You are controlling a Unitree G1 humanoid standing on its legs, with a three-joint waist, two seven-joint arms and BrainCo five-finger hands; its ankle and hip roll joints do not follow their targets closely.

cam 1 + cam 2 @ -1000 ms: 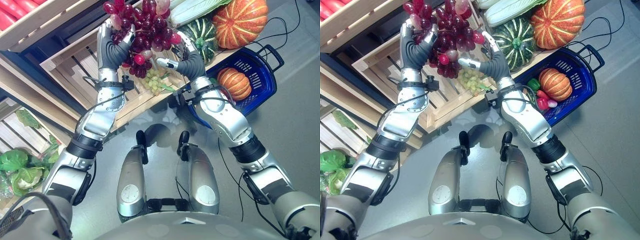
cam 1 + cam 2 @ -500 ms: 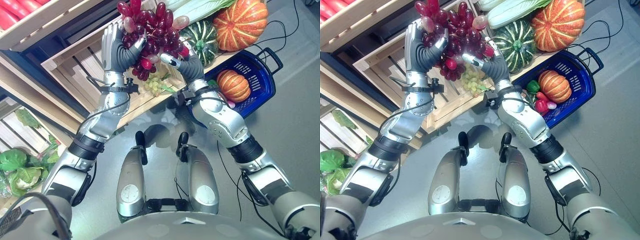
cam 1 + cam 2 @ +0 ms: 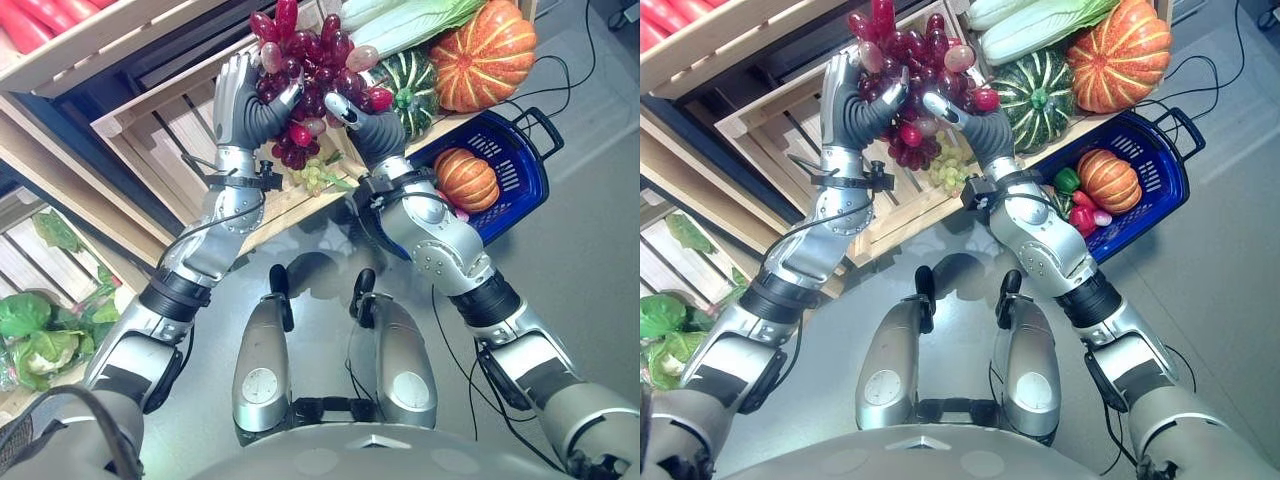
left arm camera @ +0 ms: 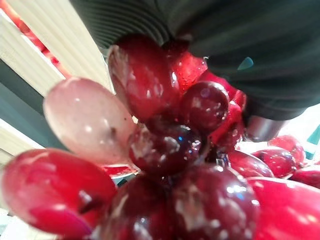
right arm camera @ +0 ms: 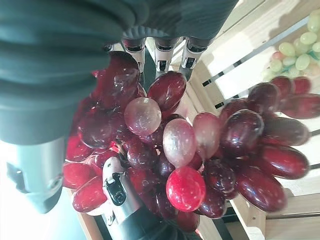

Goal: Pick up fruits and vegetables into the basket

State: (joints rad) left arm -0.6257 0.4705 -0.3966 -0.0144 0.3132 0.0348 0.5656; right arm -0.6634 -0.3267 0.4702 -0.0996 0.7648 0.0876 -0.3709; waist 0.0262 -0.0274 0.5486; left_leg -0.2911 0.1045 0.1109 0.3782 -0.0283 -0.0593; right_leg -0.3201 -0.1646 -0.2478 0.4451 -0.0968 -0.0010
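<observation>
Both hands are up together on the red grapes (image 3: pixel 312 85): left hand (image 3: pixel 243 108) curled round the bunch from one side, right hand (image 3: pixel 368 118) open against it from the other, the bunch held clear above the crate (image 3: pixel 180 140). Just below the hands, green grapes (image 3: pixel 315 176) lie in that crate. Off past the right hand sits the blue basket (image 3: pixel 520 175), an orange pumpkin (image 3: pixel 466 179) already inside. Further up beyond the right hand: a striped green squash (image 3: pixel 407 85), a big pumpkin (image 3: pixel 494 55) and a cabbage (image 3: pixel 425 17)
</observation>
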